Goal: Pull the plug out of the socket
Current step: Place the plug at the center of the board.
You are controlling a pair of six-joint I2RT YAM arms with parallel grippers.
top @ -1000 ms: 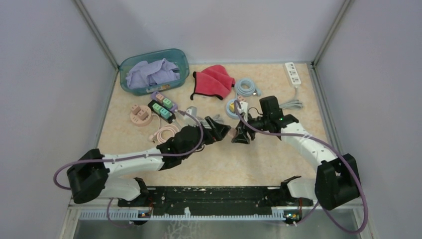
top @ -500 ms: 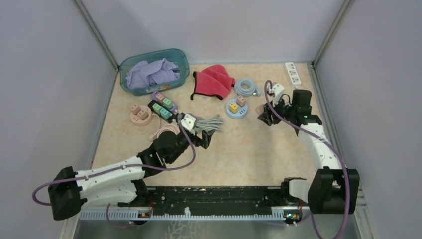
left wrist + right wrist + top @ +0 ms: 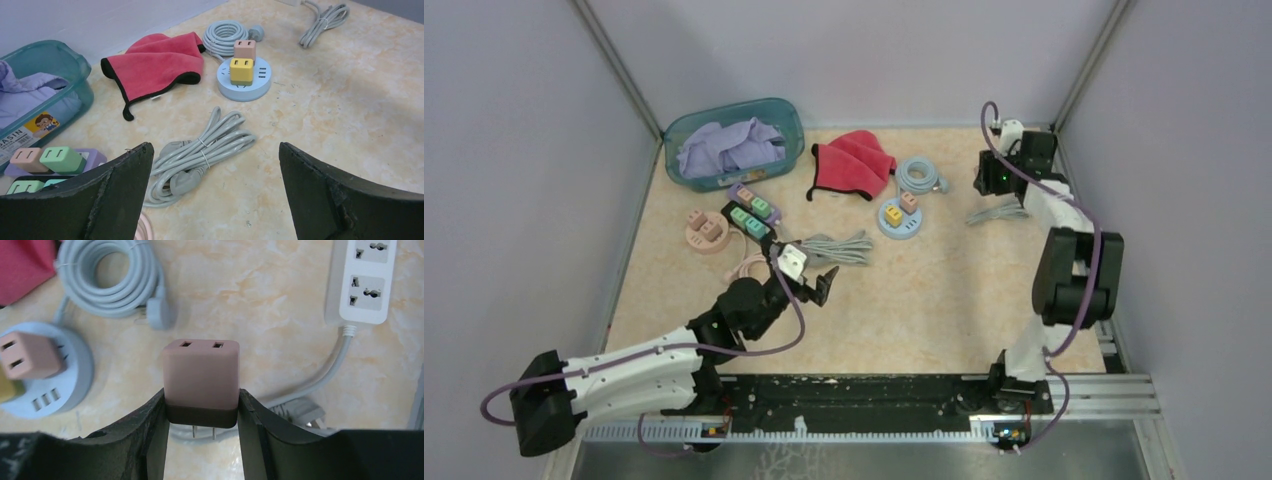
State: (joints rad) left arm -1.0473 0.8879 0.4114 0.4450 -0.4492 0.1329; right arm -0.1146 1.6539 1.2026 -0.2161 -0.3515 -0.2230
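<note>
clamping pink plug (image 3: 201,375), grey cord (image 3: 312,385) beneath, power strip (image 3: 361,280) beside

A robot test cell in a lab: bare grey walls (image 3: 524,150) and metal corner posts (image 3: 619,70) box in a marbled counter (image 3: 944,300). Two arms (image 3: 644,360) are bolted to a rail (image 3: 874,395) at its near edge, and assorted items lie scattered: sockets (image 3: 906,229), coiled cables (image 3: 834,248), cloth (image 3: 854,160), bin (image 3: 686,130).

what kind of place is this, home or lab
Probably a lab robot cell: plain grey walls box in the table, a metal rail lines its near edge, and the round socket and pink plug seem staged.
</note>
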